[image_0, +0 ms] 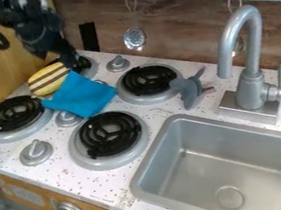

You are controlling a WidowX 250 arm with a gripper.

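The black gripper [67, 57] hangs down at the upper left, over the back-left burner, close to the top corner of a blue cloth [82, 95]. Whether it touches the cloth cannot be told. The cloth lies crumpled on the stove top among the burners, its upper corner raised to a point. Beside it on the left is a yellow oval toy [43, 81] with brown stripes, partly overlapped by the cloth. A small grey plush toy [189, 91] with pinkish parts sits right of the back-right burner.
Black coil burners [111, 133] and grey knobs [35, 151] are spread over the speckled counter [147, 169]. A metal sink [198, 150] lies at the lower right, with a tall grey faucet [252, 89] behind it. Utensils [135, 38] hang along the back wall.
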